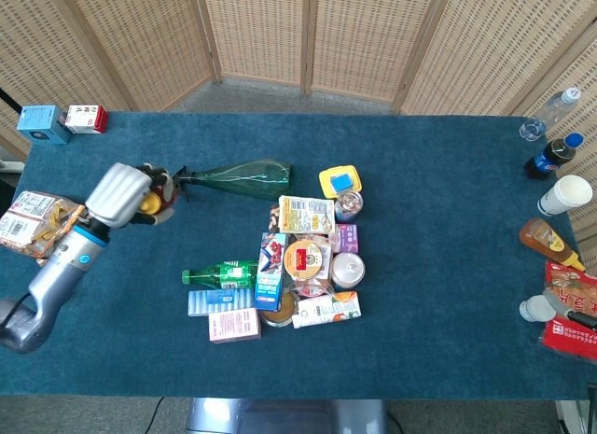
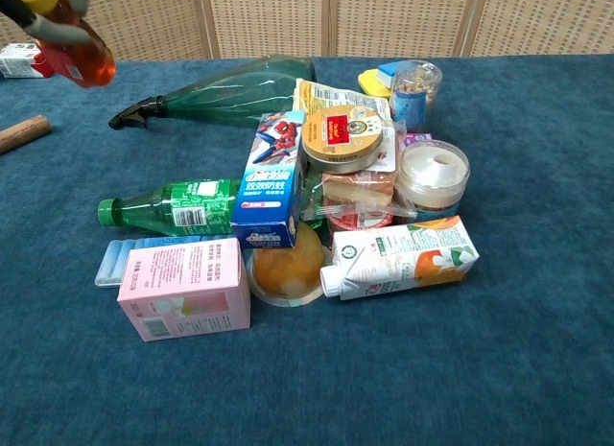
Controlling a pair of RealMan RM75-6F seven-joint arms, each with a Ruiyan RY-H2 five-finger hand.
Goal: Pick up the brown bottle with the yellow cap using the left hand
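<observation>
My left hand grips the brown bottle with the yellow cap and holds it well above the table, left of the pile. In the chest view the bottle hangs tilted at the top left corner with its amber body showing; the hand itself is mostly cut off by the frame edge there. My right hand shows in neither view.
A green spray bottle lies just right of the held bottle. The pile of boxes, cans, a green soda bottle and a pink box fills the table's middle. Snack packets lie at left; bottles and a cup stand at right.
</observation>
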